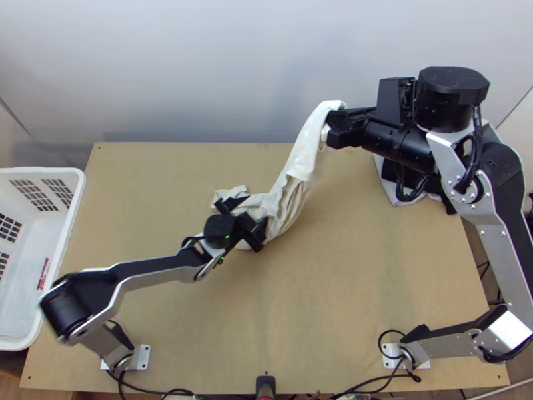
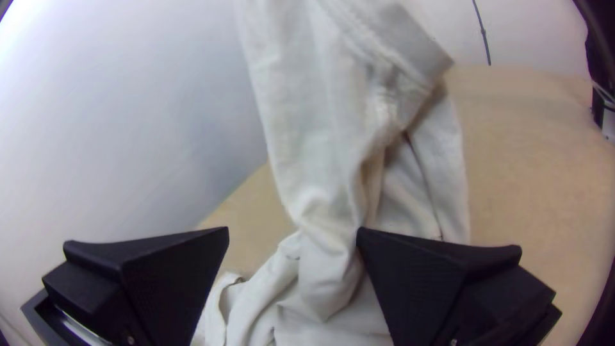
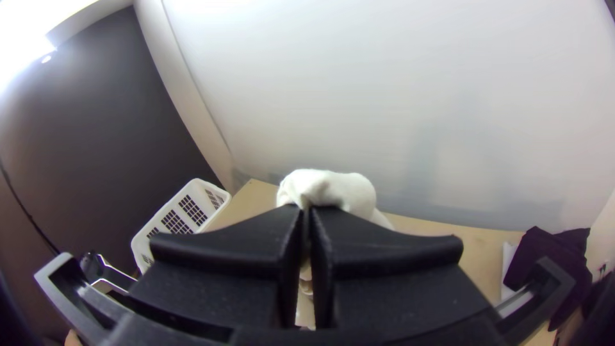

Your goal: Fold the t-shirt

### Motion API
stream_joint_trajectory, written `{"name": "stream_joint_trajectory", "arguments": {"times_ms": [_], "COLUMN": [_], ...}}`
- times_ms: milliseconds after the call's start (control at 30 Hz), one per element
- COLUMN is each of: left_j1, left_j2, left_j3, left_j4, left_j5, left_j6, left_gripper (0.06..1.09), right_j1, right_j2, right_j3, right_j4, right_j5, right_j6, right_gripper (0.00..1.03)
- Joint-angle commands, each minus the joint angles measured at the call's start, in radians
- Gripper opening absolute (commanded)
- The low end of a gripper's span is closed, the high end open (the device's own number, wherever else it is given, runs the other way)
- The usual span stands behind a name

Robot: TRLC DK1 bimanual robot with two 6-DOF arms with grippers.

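A cream t-shirt (image 1: 293,179) hangs bunched from my right gripper (image 1: 333,130), its lower part heaped on the table. My left gripper (image 1: 246,223) is at the lower heap, fingers spread apart. In the left wrist view the t-shirt (image 2: 320,173) runs down between the fingers of the left gripper (image 2: 293,234), which stands open around the bunched cloth. From the right wrist view, the right gripper (image 3: 306,211) is closed on a pinch of the t-shirt (image 3: 346,190), raised over the table's back part.
A white plastic basket (image 1: 63,250) stands at the table's left edge. Folded cloths, white (image 1: 393,183) and dark (image 3: 554,259), lie at the back right, below the right arm. Bare tabletop (image 1: 320,300) stretches across the front middle. Cables run along the near edge.
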State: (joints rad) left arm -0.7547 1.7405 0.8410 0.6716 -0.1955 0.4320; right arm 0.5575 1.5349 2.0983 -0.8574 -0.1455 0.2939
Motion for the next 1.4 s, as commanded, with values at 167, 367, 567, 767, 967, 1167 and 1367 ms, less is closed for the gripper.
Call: {"name": "stream_joint_trajectory", "arguments": {"times_ms": [167, 367, 567, 767, 967, 1167, 1367], "left_j1": [-0.006, 0.031, 0.086, 0.164, 0.307, 0.439, 0.46], "left_j2": [0.116, 0.145, 0.114, -0.001, -0.217, -0.38, -0.506], "left_j3": [0.142, 0.164, 0.173, 0.231, 0.26, 0.316, 0.31], "left_j4": [0.028, 0.029, 0.036, 0.029, -0.007, 0.008, 0.233], "left_j5": [0.041, 0.099, 0.1, 0.087, 0.091, 0.12, 0.093], "left_j6": [0.036, 0.088, 0.077, 0.077, 0.143, 0.244, 0.35], "left_gripper": [0.86, 0.09, 0.1, 0.1, 0.1, 0.09, 0.09], "right_j1": [-0.042, -0.054, -0.074, -0.079, -0.082, -0.103, -0.12], "right_j2": [-0.022, -0.022, -0.03, -0.055, -0.147, -0.223, -0.257], "right_j3": [-0.041, -0.058, -0.08, -0.104, -0.201, -0.181, -0.017], "right_j4": [0.0, 0.012, 0.014, 0.014, 0.014, 0.026, 0.078], "right_j5": [0.001, 0.001, 0.001, 0.001, 0.001, -0.002, -0.011], "right_j6": [-0.009, -0.009, -0.006, -0.009, -0.036, -0.033, 0.05], "right_gripper": [0.03, 0.03, 0.03, 0.03, 0.03, 0.03, 0.03]}}
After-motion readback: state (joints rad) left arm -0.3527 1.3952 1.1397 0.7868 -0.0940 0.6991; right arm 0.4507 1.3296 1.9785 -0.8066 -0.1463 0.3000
